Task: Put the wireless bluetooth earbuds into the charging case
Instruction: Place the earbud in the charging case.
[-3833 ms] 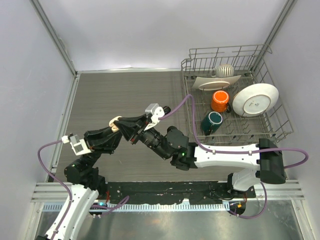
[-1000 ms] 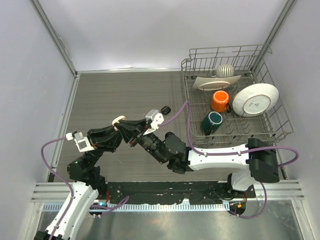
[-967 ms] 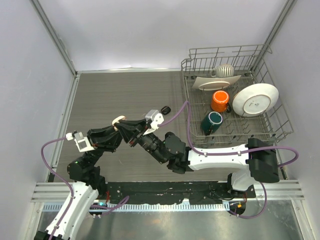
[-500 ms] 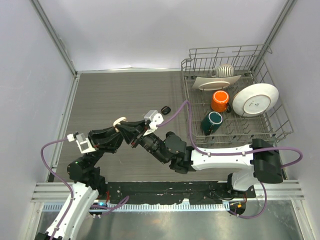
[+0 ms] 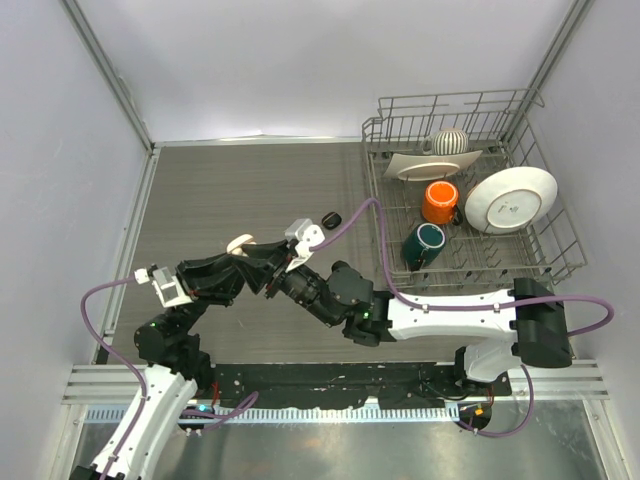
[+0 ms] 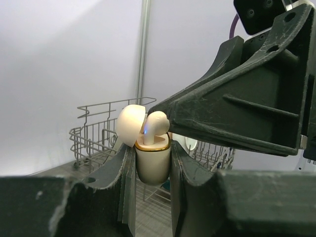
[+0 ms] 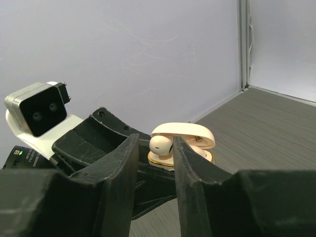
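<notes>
- The left gripper (image 6: pixel 152 159) is clamping the cream case (image 6: pixel 153 173) by its sides. It is holding the case upright above the table (image 5: pixel 220 190), with the lid (image 6: pixel 130 124) swung open.
- One white bud (image 6: pixel 157 122) is standing head-up in the case, stem downward. It is probably not fully seated yet (the head is riding well clear of the case's mouth).
- The right gripper (image 7: pixel 155 147) is straddling that bud, with its jaws a little apart. Whether they are pinching the bud or only flanking it cannot be told.
- Change over the last second: in the top view both arms are sitting almost where they were. The right wrist is lying a shade farther left, tighter against the case, and the right arm's far end is lying farther right.
- Change over nearly four seconds: the right wrist has drawn back toward the near edge, so that it is no longer covering a small black object (image 5: pixel 331 218).
- Meaning for the task, as a judgement: this bud is reaching the release stage. Pressing it home, letting go and closing the lid are still to be done.
- The black object is lying on the table well apart from the grippers and is too small to identify as bud or case. A second white bud can be made out in the case, beside the first.
</notes>
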Motion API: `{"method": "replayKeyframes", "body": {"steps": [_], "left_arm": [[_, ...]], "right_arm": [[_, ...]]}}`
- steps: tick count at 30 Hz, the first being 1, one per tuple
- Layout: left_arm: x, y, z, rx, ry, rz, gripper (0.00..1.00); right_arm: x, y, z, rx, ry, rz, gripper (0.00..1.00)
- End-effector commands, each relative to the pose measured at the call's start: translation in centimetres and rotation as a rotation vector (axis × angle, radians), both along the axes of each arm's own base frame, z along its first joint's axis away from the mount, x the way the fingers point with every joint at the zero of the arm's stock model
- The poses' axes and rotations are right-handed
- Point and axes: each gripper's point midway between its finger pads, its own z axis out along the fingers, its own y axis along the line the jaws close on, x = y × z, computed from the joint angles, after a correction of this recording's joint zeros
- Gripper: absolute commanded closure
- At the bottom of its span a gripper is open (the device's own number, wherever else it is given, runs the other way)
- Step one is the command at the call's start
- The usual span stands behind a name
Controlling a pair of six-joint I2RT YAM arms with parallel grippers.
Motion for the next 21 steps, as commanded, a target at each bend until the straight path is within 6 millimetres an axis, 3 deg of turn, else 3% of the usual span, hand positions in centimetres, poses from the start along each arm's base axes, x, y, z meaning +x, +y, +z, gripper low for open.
{"method": "replayKeyframes", "body": {"steps": [1, 10, 15, 21], "left_arm": [[-3.9, 1.2, 6.0, -0.079, -0.232, 0.001, 0.92], [-4.1, 1.0, 5.9, -0.069, -0.232, -0.012, 0.92], [-3.9, 0.9, 5.5, -0.056, -0.217, -0.006, 0.92], [-3.5, 0.9, 5.2, -0.049, -0.203, 0.005, 0.92]], "right_arm": [[-0.5, 0.7, -4.3, -0.172, 0.045, 0.029, 0.59], [-0.5, 0.2, -1.8, -0.117, 0.056, 0.048, 0.56], [-1.1, -0.9, 2.0, -0.032, 0.039, 0.098, 0.49], [-1.7, -1.5, 4.4, 0.010, 0.027, 0.165, 0.47]]}}
